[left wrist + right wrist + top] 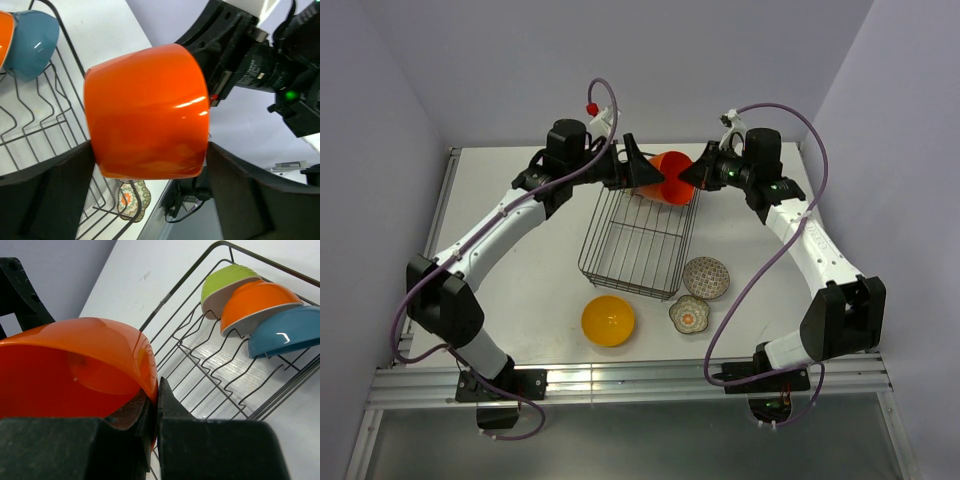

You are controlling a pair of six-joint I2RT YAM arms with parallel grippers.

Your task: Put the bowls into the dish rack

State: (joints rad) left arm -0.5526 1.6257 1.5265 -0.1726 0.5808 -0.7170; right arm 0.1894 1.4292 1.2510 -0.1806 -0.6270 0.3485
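My right gripper (pixel 695 172) (pixel 156 400) is shut on the rim of a red-orange bowl (pixel 672 172) (pixel 147 110) (pixel 75 370). It holds the bowl in the air over the far end of the dish rack (pixel 629 284) (pixel 55 120) (pixel 200 365). From the other side my left gripper (pixel 650 172) (pixel 149 150) stands open, one jaw on each side of the bowl's base. Whether they touch it I cannot tell. Green (pixel 227 282), orange (pixel 257 302) and blue (pixel 287 330) (pixel 32 42) bowls stand on edge in the rack.
On the table in front of the rack lie a yellow bowl (pixel 608 320), a grey-brown patterned bowl (pixel 706 277) and a scalloped floral bowl (pixel 689 314) (pixel 132 197). Walls close in the table at the back and both sides.
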